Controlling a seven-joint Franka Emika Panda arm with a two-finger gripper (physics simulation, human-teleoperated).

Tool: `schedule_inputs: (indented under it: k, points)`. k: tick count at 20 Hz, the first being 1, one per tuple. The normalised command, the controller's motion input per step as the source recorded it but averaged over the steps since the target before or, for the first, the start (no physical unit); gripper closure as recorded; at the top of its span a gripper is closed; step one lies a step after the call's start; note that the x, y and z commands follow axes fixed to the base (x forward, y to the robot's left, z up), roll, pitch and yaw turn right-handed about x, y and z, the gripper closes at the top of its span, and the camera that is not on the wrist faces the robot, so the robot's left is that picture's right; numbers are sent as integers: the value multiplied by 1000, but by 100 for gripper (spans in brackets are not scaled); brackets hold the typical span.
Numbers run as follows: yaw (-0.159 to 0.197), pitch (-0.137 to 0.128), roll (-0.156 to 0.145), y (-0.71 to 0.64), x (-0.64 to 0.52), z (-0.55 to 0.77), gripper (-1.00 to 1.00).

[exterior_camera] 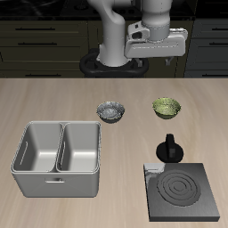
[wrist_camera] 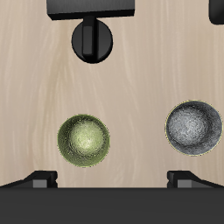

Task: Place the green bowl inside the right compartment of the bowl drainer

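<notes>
— Two bowls on the wooden table (exterior_camera: 53,102): where does the green bowl (exterior_camera: 166,108) sit?

— Upright on the bare wood, near the middle of the tabletop, with the grey-blue bowl (exterior_camera: 110,111) at its 9 o'clock in the exterior view, the two near but apart. The black stove plate (exterior_camera: 184,191) lies toward its 6 o'clock, a black knob-like piece (exterior_camera: 169,149) standing between them.

— And the bowl drainer (exterior_camera: 59,184)?

— At the green bowl's 8 o'clock, well apart, nearer the table's front edge. Nothing shows in the right compartment (exterior_camera: 37,149) or in the well beside it.

— What of the gripper (exterior_camera: 166,59)?

— Raised above the table behind the bowls, touching nothing. In the wrist view its two fingertips (wrist_camera: 40,179) stand wide apart, jaws released, with the green bowl below, just inside one of them.
</notes>
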Motion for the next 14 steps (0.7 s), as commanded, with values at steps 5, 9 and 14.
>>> schedule_inputs:
  k: [5,9,14]
  points:
    - [46,79,-44,471,162,-196,-100]
    - [-16,13,9,338,39,-118,-100]
    - [-22,27,16,84,-49,-155,-100]
